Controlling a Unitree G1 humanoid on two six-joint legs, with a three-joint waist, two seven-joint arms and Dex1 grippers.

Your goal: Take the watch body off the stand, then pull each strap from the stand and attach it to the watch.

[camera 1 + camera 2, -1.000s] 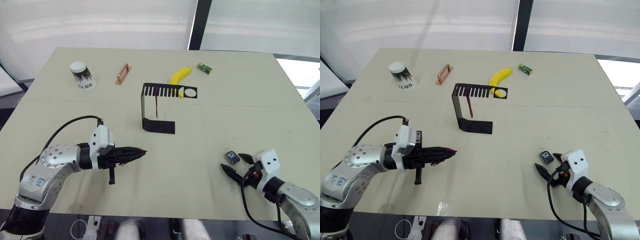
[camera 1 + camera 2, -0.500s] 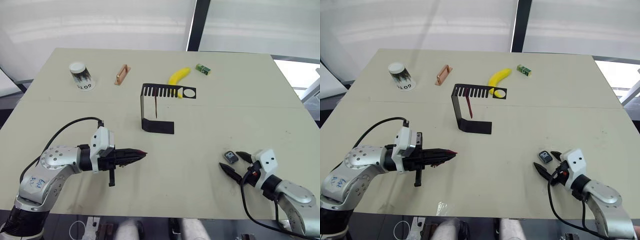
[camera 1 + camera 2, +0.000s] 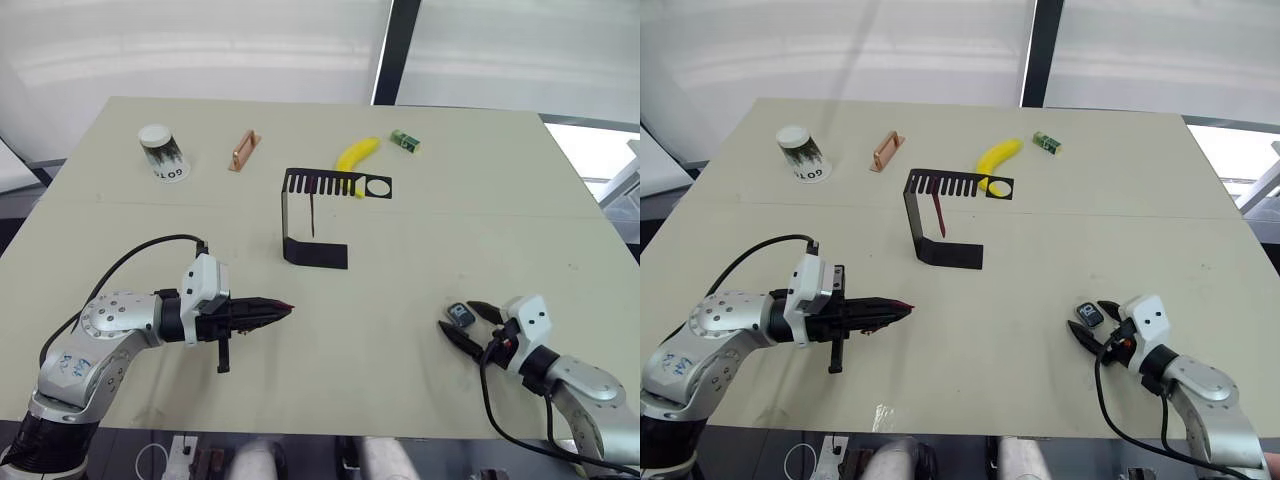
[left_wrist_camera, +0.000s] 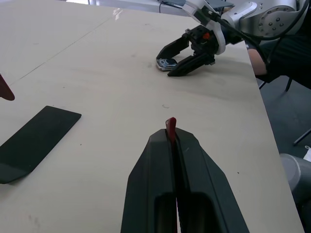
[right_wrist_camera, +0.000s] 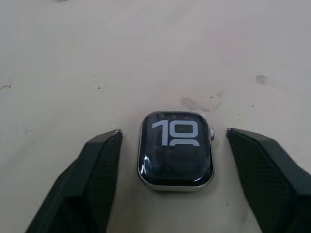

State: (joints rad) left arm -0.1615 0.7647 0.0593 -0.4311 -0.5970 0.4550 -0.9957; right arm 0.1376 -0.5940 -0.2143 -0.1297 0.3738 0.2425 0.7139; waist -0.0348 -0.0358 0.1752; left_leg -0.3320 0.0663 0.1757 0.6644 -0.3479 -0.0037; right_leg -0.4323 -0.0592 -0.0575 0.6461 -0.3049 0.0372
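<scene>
The watch body (image 5: pixel 175 150) lies flat on the table, screen up, near the front right. My right gripper (image 3: pixel 460 318) is open, one finger on each side of the watch, close to it but apart from it. My left gripper (image 3: pixel 280 307) hovers low over the front left of the table, shut on a dark red strap (image 4: pixel 170 124) whose tip sticks out past the fingertips. The black stand (image 3: pixel 317 253) stands at mid table. Another dark red strap (image 3: pixel 312 214) hangs from its comb-slotted top.
Along the far side lie a paper cup (image 3: pixel 162 151), a copper-coloured handle (image 3: pixel 243 149), a banana (image 3: pixel 359 152) behind the stand's top, and a small green block (image 3: pixel 404 140). The table's front edge runs just below both arms.
My right gripper has crept a little closer to the watch body, so its fingers now flank it. The left arm and its strap have stayed put.
</scene>
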